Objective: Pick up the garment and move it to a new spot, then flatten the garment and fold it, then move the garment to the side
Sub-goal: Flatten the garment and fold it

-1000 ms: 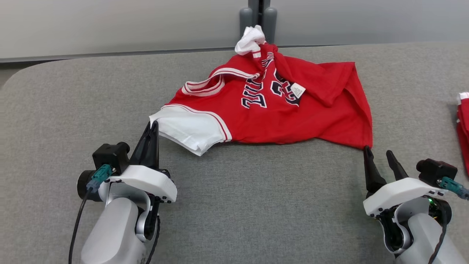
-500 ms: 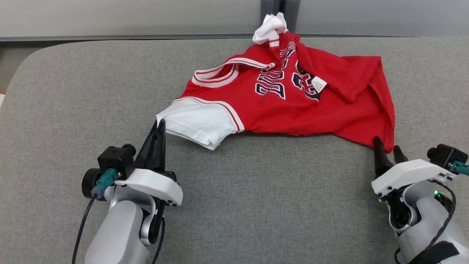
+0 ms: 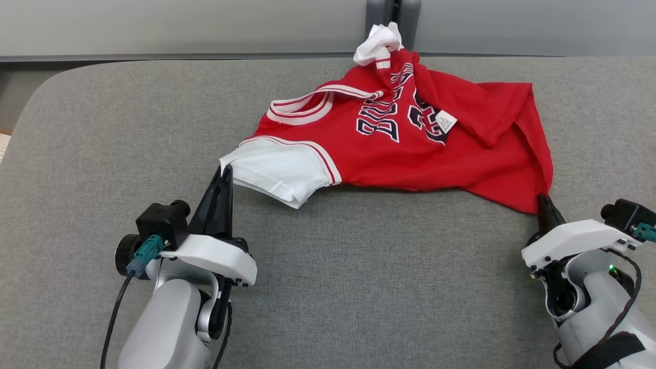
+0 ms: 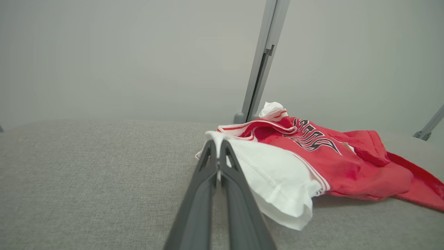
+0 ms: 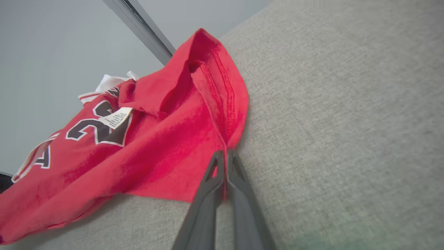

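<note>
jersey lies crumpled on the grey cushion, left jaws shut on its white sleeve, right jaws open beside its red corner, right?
Not quite. The right wrist view shows the right gripper with jaws shut on the red corner of the jersey, not open beside it. The rest holds: grey cushion, left gripper shut on the white sleeve.

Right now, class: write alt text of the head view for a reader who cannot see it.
A crumpled red jersey lies on a grey padded surface. The left gripper pinches its white sleeve and the right gripper pinches its near red corner.
</note>
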Tool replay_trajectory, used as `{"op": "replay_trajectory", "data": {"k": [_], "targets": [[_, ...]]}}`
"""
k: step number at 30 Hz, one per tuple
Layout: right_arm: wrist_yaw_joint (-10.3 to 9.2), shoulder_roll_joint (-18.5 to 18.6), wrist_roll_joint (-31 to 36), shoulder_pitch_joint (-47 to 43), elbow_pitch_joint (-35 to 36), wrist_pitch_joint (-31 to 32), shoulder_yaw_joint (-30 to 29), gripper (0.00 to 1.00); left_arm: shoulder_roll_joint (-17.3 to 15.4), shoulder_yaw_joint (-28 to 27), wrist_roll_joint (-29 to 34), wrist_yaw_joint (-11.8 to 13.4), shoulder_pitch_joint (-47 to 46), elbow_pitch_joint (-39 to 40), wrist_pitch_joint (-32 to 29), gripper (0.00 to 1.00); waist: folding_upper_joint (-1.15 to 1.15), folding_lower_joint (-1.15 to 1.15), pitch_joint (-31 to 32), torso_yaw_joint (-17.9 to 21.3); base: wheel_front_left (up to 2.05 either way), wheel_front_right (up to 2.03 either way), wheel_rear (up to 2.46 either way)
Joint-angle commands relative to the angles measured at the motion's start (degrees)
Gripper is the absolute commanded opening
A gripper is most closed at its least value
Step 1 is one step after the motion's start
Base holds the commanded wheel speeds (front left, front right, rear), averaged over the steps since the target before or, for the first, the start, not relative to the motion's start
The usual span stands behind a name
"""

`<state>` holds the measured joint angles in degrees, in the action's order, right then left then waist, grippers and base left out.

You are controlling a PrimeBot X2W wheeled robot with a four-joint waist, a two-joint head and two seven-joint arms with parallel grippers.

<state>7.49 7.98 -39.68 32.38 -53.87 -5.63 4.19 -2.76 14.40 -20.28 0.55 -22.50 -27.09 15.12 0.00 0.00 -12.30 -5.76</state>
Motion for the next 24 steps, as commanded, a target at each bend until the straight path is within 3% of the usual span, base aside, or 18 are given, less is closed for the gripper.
{"op": "replay_trajectory", "data": {"k": [1, 8, 17, 24], "targets": [[0.01, 0.69, 0.29, -0.66, 0.72, -0.93, 0.72, 0.00, -0.28, -0.59, -0.31, 0.11, 0.60, 0.58, 0.00, 0.00, 0.00, 0.00, 0.56, 0.17, 0.00, 0.00, 0.00], [0.01, 3.04, -2.87, -1.71, 8.89, -2.60, 4.36, 0.00, -0.26, -3.17, -4.02, -1.13, 0.98, 4.11, 0.01, 0.00, 0.00, 0.00, 3.54, 1.04, 0.00, 0.00, 0.00], [0.01, 8.67, -12.01, -1.68, 30.00, 0.26, 7.92, 0.00, -0.28, -6.06, -16.68, -3.82, -2.82, 14.09, -0.99, 0.00, 0.00, 0.00, 9.67, 2.47, 0.00, 0.00, 0.00], [0.01, 10.63, -13.10, 1.22, 38.76, 1.62, 4.88, 0.00, -0.23, -6.63, -24.85, -1.92, -7.78, 23.03, -5.67, 0.00, 0.00, 0.00, 13.87, 3.20, 0.00, 0.00, 0.00]]}}
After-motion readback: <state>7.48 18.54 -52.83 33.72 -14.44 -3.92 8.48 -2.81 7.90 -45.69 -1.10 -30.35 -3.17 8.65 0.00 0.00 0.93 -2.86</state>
